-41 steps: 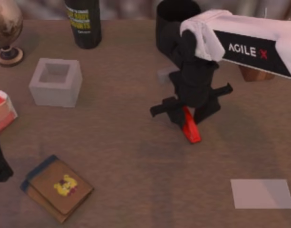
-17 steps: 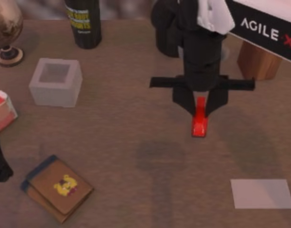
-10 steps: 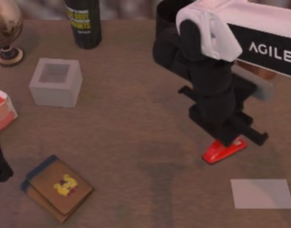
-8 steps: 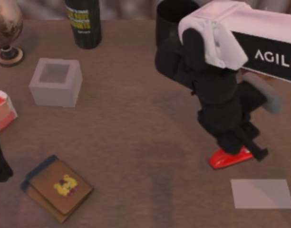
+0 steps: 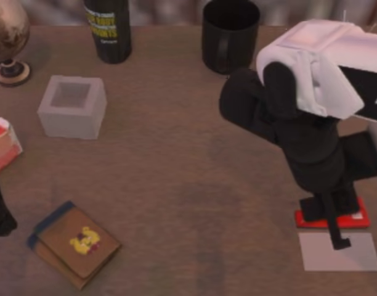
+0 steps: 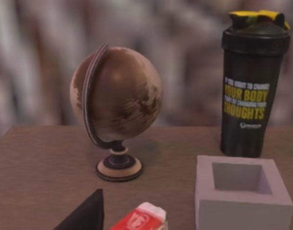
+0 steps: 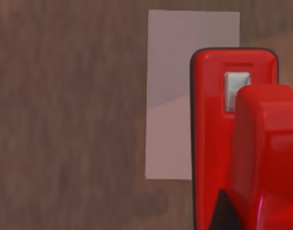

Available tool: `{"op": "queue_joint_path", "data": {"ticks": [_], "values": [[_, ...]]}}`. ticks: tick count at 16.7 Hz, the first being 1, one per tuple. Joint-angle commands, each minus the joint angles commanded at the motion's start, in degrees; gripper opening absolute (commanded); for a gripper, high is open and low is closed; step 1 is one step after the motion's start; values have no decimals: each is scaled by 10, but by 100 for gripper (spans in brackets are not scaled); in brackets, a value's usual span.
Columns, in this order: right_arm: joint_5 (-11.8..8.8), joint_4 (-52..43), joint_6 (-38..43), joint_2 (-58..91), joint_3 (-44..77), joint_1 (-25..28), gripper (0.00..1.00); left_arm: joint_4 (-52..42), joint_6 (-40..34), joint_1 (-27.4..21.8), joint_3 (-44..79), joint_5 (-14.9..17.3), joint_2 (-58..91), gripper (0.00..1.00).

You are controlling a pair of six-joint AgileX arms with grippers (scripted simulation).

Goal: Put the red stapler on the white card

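Right arm's gripper, closed on the small glossy bright-red stapler, holds it over the far edge of the thin, flat, pale white card: centre it over the card before lowering; left arm parked at table's left.

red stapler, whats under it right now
The right claw holds the red stapler above the table, at the far edge of the white card. The right wrist view shows the card beneath and beside it; the stapler hides what lies directly under it.
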Motion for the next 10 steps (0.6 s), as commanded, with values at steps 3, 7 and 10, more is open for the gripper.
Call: {"op": "queue_joint_path", "data": {"ticks": [3,7,10], "values": [[2,2,10,-6,-6,1,0,0,0,0,0,0,0,100],[1,3,9,-3,-6,-3,0,0,0,0,0,0,0,100],[3,44,1,-2,-42,-12,0,0,0,0,0,0,0,100]]}}
